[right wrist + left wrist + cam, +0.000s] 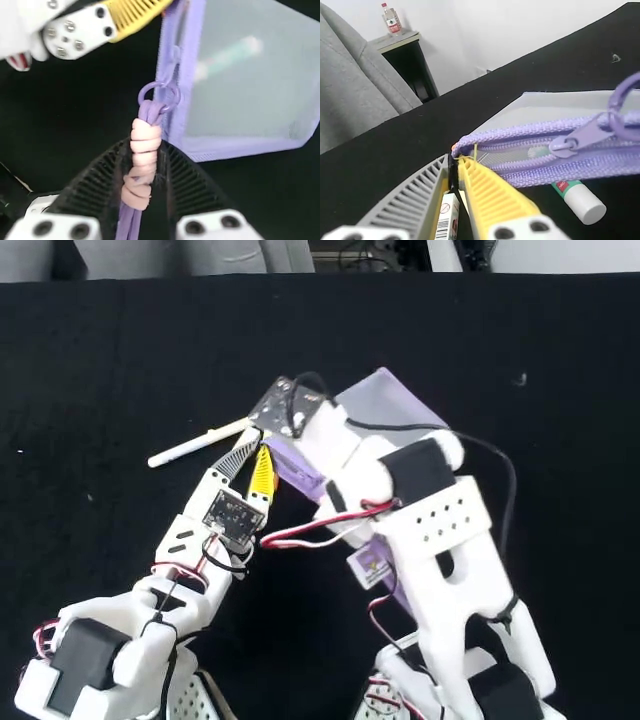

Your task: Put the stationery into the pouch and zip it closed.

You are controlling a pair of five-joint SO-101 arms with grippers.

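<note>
So on the far left, a white pen (200, 445) is lying on the black table (90, 370), out at about 9 o'clock from my left claw (258, 443) and not in the pouch (395, 400). My left claw (456, 161) is clenched on the corner of the purple mesh pouch (560, 107), right at the end of the zip tape, grey finger one side, yellow the other. The slider (565, 145) is sitting partway along the zip.

A glue stick (577, 199) is showing just past the zip edge. I honestly can't tell if it's poking out of the mouth or lying under the pouch.

Over at about 4 o'clock from the left claw, my right claw (145, 145) is gripping the pull cord (142, 165), the purple one with the pinkish wrap, which is hanging off the zip ring (159, 95).

What's worrying me:
- If I start pulling now, the pouch is getting zipped with the pen left outside.
- If that glue stick is sitting in the mouth, the slider is going to jam on it.
- My left claw is only pinching a corner, so a hard tug is probably going to slide the whole pouch or yank the corner free.
- The cord could slip through my right claw too.

Labels: there's a barcode sticker (446, 220) between my left fingers, a red patch on the glue stick and a red-labelled bottle (392, 21) in the room behind. I'm not making out any print on them.
</note>
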